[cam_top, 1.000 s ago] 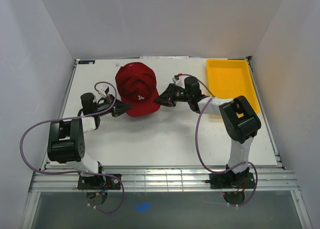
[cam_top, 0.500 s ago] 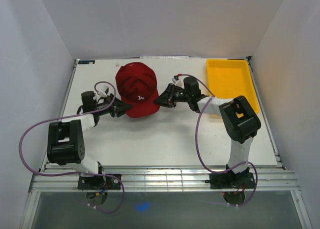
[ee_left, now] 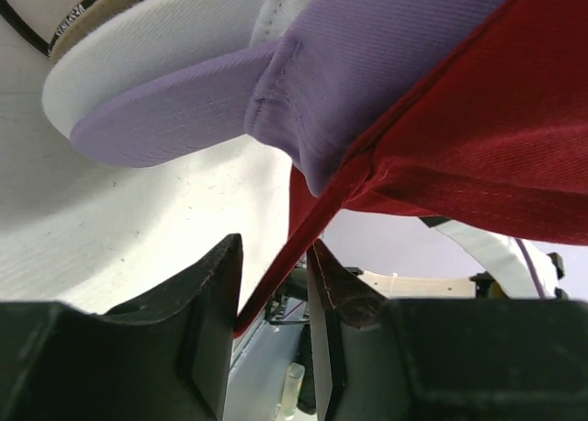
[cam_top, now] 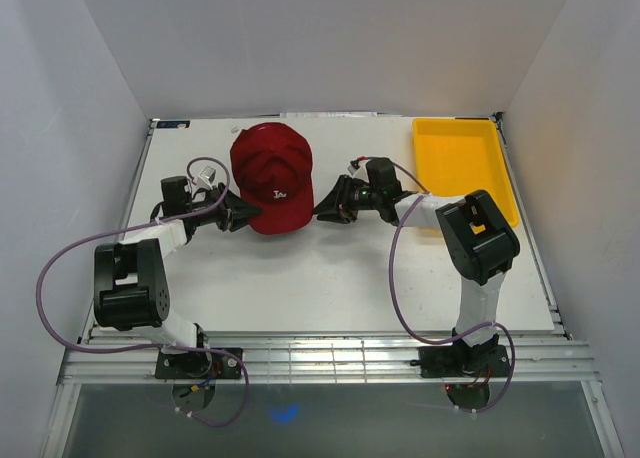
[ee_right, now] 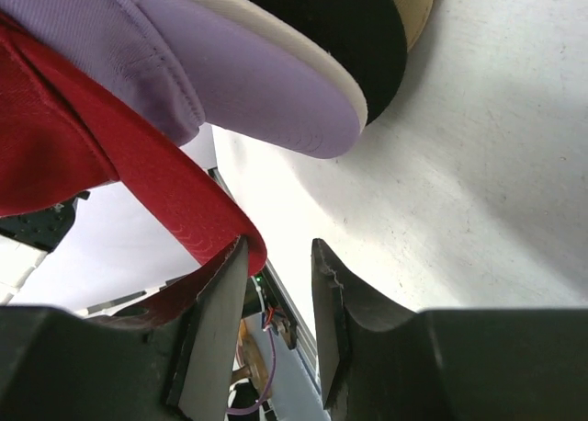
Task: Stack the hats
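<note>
From the near edge of the table [cam_top: 330, 278], the left gripper [cam_top: 248, 215] and right gripper [cam_top: 319, 213] reach in from either side of the dark red cap [cam_top: 272, 173], each with jaws parted loosely around the brim's thin edge, pinching nothing. The cap sits on top of the stack at the table's far middle, over the lavender cap [ee_left: 367, 62] and the white brim [ee_left: 156, 44] below it. Judged step: letting go after placement. Next, each arm should back straight outward so no finger drags the brim.
</note>
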You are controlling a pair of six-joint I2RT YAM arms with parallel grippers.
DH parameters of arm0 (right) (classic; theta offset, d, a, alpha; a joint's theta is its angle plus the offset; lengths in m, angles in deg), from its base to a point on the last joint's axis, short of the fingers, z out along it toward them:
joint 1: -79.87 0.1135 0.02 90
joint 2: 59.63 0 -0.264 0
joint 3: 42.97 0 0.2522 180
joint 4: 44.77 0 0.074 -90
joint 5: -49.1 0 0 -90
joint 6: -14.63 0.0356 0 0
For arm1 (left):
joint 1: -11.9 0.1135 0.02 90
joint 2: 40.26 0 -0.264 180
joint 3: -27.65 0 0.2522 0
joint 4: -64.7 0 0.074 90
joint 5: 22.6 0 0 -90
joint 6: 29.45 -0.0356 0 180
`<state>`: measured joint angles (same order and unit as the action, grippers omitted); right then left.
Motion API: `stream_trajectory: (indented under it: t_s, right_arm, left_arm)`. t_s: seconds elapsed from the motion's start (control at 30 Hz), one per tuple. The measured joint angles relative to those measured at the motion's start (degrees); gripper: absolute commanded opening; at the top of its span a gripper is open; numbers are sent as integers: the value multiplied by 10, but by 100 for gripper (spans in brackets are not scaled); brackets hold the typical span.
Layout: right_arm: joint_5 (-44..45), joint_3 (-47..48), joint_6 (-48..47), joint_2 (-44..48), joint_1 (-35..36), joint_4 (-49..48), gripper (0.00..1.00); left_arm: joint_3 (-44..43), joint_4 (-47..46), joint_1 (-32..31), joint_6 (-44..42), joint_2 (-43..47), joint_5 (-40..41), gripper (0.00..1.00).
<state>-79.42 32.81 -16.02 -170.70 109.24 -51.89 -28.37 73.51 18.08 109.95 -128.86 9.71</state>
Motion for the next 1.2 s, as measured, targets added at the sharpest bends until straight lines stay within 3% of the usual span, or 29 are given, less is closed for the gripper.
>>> stream_trajectory:
  t_s: [0.5,0.57,0.8,1.2]
  right_arm:
    - [6,0,0,-8,0,6,40]
    - [7,0,0,-9,0,9,41]
    - [7,0,-1,-9,0,12,41]
    - [7,0,-10,-9,-2,16,41]
  left_arm:
    - [-30,104,0,-73,0,64,54]
    - [-33,112,0,-79,0,69,65]
    - [-35,151,0,-95,-2,134,65]
    - [-42,184,-3,-109,-2,162,65]
